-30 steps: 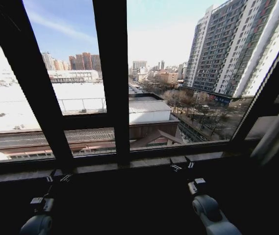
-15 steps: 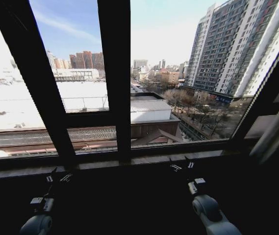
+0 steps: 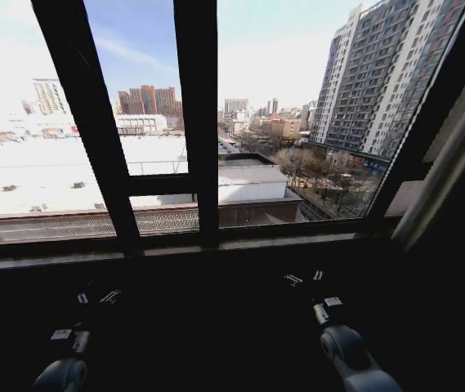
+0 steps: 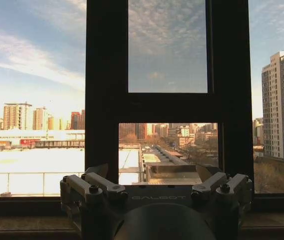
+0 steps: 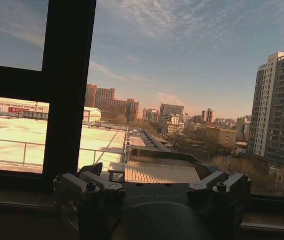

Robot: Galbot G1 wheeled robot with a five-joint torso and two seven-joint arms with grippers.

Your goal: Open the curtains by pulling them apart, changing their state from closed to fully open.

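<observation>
With the window frame (image 3: 197, 122) bare, the curtains (image 3: 453, 155) appear bunched at its right edge, and both the left gripper (image 4: 156, 187) and right gripper (image 5: 151, 186), wide-fingered and empty below its sill, risk snagging loose folds if raised.

Dark window frame bars (image 3: 197, 122) span far wall; city blocks and white rooftop visible through glass. Pale bunched curtain fold (image 3: 444, 175) at far right edge, slanting alongside frame. Left gripper (image 3: 95, 298) low near left, right gripper (image 3: 303, 279) low near right, both below sill (image 3: 240, 242) against dark wall.
</observation>
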